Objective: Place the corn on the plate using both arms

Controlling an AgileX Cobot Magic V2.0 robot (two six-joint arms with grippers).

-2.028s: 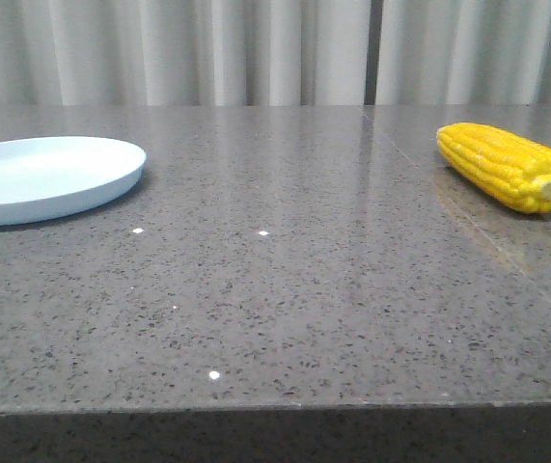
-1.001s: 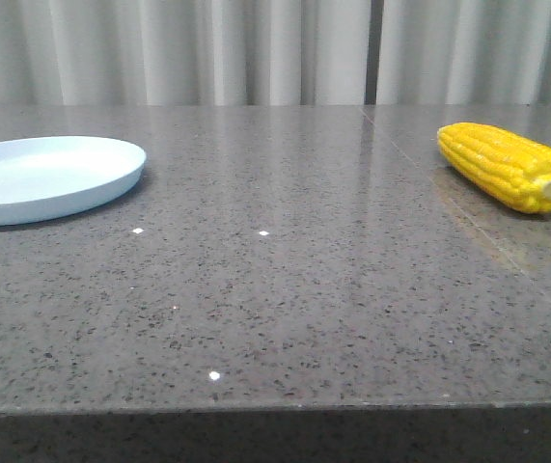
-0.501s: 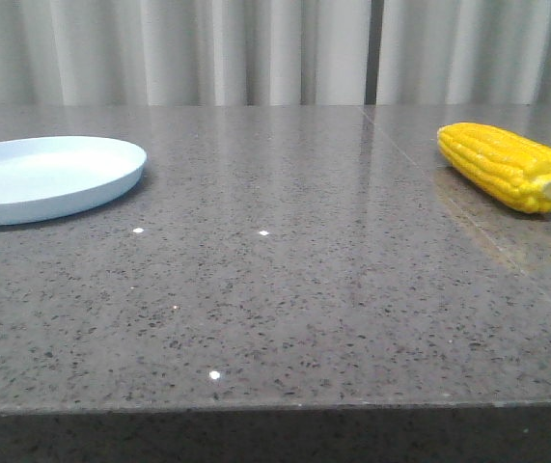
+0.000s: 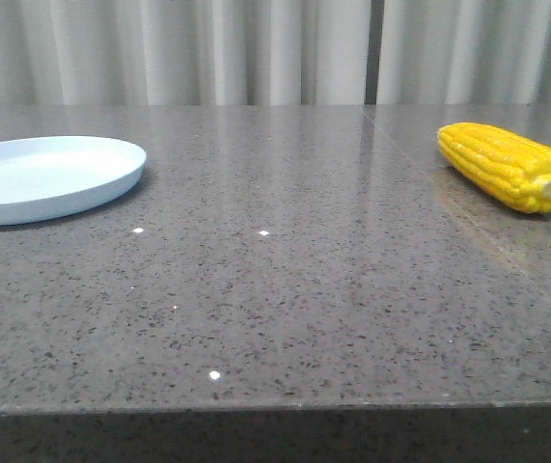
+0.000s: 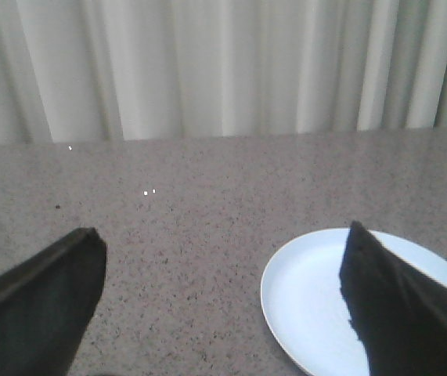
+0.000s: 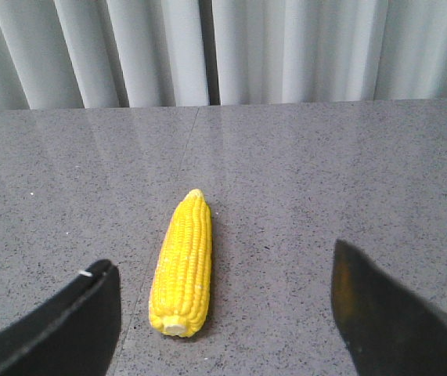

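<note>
The yellow corn (image 4: 507, 165) lies on the grey stone table at the right, its cream stub end pointing toward the front. The pale blue plate (image 4: 43, 177) rests at the left, empty. Neither arm shows in the front view. In the right wrist view the corn (image 6: 182, 264) lies ahead of my right gripper (image 6: 221, 266), nearer one finger, untouched; the jaws stand wide open. In the left wrist view my left gripper (image 5: 221, 235) is open with bare table between its fingers, and the plate (image 5: 309, 294) sits partly behind one finger.
A seam in the tabletop (image 4: 468, 217) runs diagonally past the corn. The table's front edge (image 4: 275, 410) is close to the camera. White curtains (image 4: 256, 48) hang behind the table.
</note>
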